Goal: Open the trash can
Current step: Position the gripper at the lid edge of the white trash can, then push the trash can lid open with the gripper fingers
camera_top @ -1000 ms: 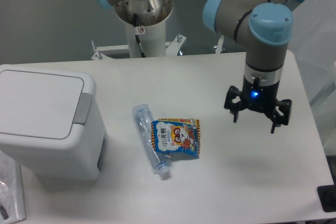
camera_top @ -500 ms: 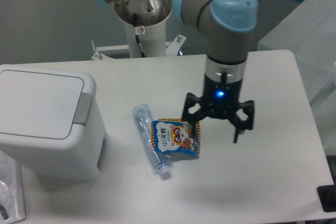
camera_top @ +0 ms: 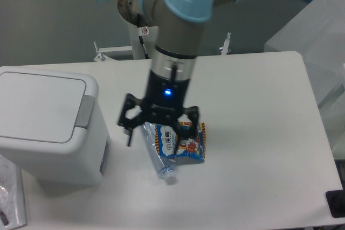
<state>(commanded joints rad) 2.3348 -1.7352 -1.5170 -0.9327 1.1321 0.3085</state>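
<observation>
Bin [camera_top: 48,125] sits at the left edge of the worktop [camera_top: 259,149], lid [camera_top: 40,106] flat and shut. Grey button strip [camera_top: 84,112] runs along the lid's right edge, facing the middle of the worktop. Bin's long axis looks roughly left-right in view; the strip's long axis runs front-to-back.

Handling, my guess: rigid plastic shell, light and probably empty, smooth sides, so it could slide or tip if shoved sideways. No need to grasp it. Contact point is the grey strip, pressed straight down so the load goes into the worktop and not into a skid. Lid likely springs up about a hinge on the far left side, so the space above it should be kept free.

Gripper [camera_top: 159,125] hangs over the middle of the worktop, fingers spread wide, holding nothing. It's right of the bin, apart from it, directly above a plastic bottle [camera_top: 156,154] and a snack bag [camera_top: 180,144] lying side by side. Those two are clutter, not part of the job.

Button not yet pressed; the gripper would need to go left and down onto the strip.
</observation>
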